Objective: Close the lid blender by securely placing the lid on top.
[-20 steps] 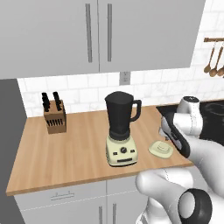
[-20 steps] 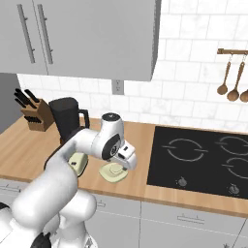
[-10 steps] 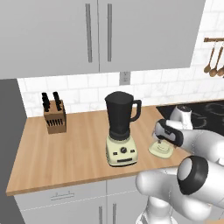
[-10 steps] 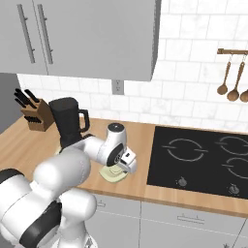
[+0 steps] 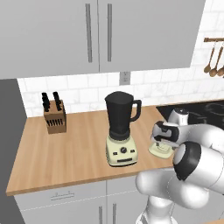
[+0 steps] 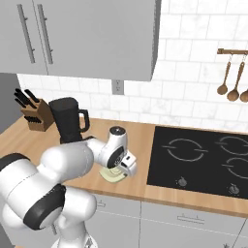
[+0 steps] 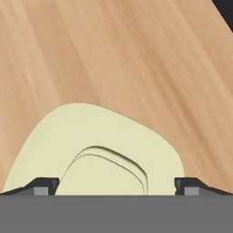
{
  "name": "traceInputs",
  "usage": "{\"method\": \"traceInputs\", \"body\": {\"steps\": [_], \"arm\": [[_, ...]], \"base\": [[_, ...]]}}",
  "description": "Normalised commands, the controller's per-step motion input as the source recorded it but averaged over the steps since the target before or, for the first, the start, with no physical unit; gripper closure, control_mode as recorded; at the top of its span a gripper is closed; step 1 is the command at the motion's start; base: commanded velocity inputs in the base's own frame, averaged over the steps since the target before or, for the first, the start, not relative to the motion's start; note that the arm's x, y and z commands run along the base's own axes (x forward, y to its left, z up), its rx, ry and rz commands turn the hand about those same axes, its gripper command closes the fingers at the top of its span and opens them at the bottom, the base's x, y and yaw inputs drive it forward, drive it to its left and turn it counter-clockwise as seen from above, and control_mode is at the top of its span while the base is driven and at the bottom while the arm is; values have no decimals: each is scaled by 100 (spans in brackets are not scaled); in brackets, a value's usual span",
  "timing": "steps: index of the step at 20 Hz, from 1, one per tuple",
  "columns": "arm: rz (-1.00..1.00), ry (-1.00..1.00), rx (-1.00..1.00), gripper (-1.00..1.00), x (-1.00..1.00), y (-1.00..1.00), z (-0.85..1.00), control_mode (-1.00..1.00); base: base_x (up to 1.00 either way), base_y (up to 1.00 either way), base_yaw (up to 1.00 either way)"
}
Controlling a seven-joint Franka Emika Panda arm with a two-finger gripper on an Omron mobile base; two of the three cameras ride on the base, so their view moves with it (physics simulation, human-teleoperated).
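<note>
Hand view looks down on the lid (image 7: 98, 150), flat on the wooden bench (image 7: 136, 59), with the fingers (image 7: 43, 185) spread wide on either side of its raised knob, apparently not yet touching. Lid lies right of the blender (image 5: 120, 129), whose jar stands uncovered.

1. Your gripper (image 7: 116, 186) hangs low over the lid (image 7: 98, 145), jaws spread wide, one tip at each side of the raised knob.
2. The lid lies flat on the wooden counter (image 5: 70, 148), near its front edge; bare wood surrounds it in the hand view.
3. The blender (image 5: 121, 129) stands just beside the lid, jar mouth uncovered, handle turned toward the lid.
4. Wall cabinets (image 5: 96, 35) hang above the jar, with open air between.
5. The knife block (image 5: 54, 117) stands well apart.
6. The cooktop (image 6: 203, 160) lies flat beyond.
</note>
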Motion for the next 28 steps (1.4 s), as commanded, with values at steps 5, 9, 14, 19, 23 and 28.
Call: {"method": "traceInputs", "body": {"steps": [5, 9, 14, 19, 23, 28], "arm": [[0, 0, 0, -100, 0, 13, -14, -100], [0, 0, 0, 100, 0, 19, -15, -100], [0, 0, 0, 100, 0, 12, -7, -100], [0, 0, 0, 100, -18, 1, 0, -100], [0, 0, 0, 100, -38, 0, 14, -100], [0, -1, 0, 100, -44, 0, 81, -100]], "base": [[0, 0, 0], [0, 0, 0], [0, 0, 0], [0, 0, 0], [0, 0, 0], [0, 0, 0]]}}
